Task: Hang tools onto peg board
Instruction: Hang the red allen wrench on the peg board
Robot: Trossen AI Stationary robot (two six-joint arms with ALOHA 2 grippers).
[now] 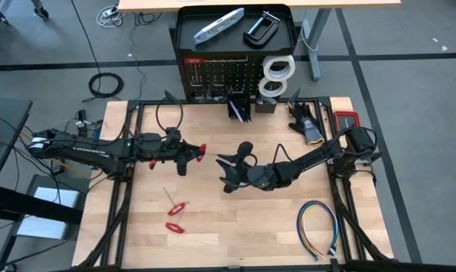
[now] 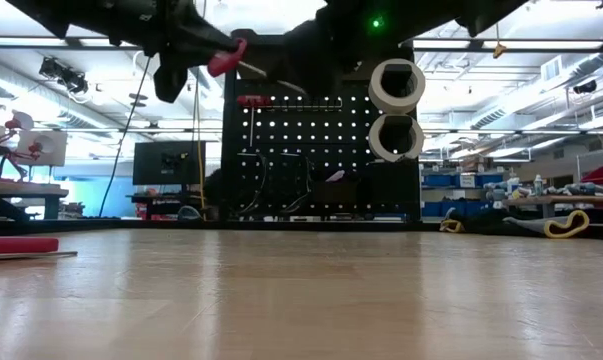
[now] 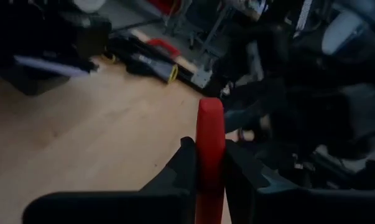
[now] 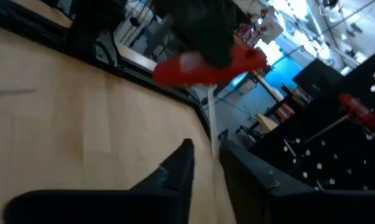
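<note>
Left gripper (image 3: 210,171) fingers clamp the red-handled tool's (image 1: 200,149) handle; its shaft runs between the right gripper's (image 4: 206,155) slightly parted fingers, mid-air, peg board (image 1: 220,75) beyond.

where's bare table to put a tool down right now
Free: the near middle of the table, between the two red-handled tools and the multicoloured wire loop. Crowded: mid-table, where the left gripper, holding a red-handled tool, faces the right gripper, and the strip by the peg board.

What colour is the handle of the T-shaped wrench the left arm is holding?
Red. The handle shows best in the left wrist view.
</note>
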